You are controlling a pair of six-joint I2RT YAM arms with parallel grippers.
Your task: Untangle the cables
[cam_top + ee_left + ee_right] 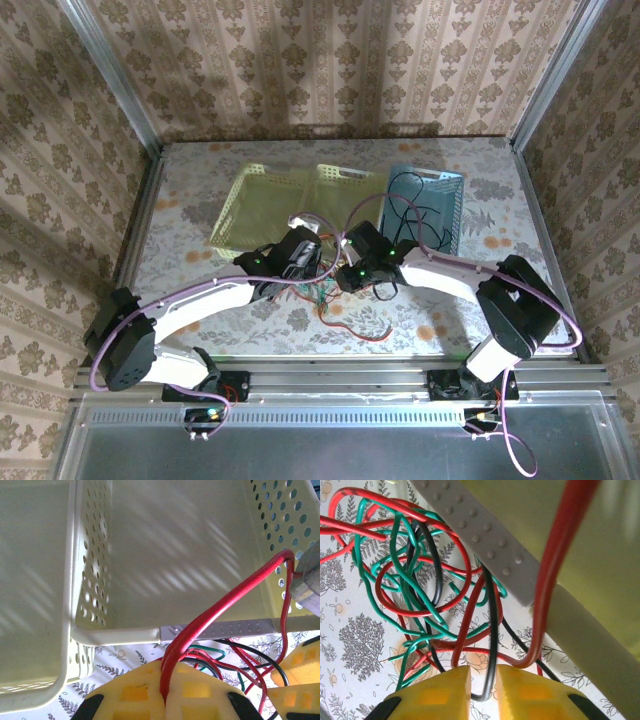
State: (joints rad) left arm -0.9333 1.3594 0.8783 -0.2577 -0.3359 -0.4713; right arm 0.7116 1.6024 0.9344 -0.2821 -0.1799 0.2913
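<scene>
Red wire (220, 612) clamped, black wire (492, 630) being taken: the separating step.
Left gripper (164, 692) is closed on that one wire, which loops over the yellow basket (125, 636) rim. Right gripper (483, 680) straddles one black strand, jaws nearly together, pinch uncertain. Tangle (415, 580) lies on the table (350, 645) just before the basket. It shows three colours, with strands uncountable. Next, I judge: draw apart slowly.

Left gripper (165, 682): yellow-green basket (125, 636) rim and wall block straight ahead, a slack red cable (225, 605) slants up across its right front, and the right gripper (483, 680) crowds its right side. Right gripper: cables (420, 580) knotted directly ahead over the table (350, 645), basket rim closes off ahead-right, bare table ahead-left. Blue basket (430, 200) stands near, on the far side of its wrist.
</scene>
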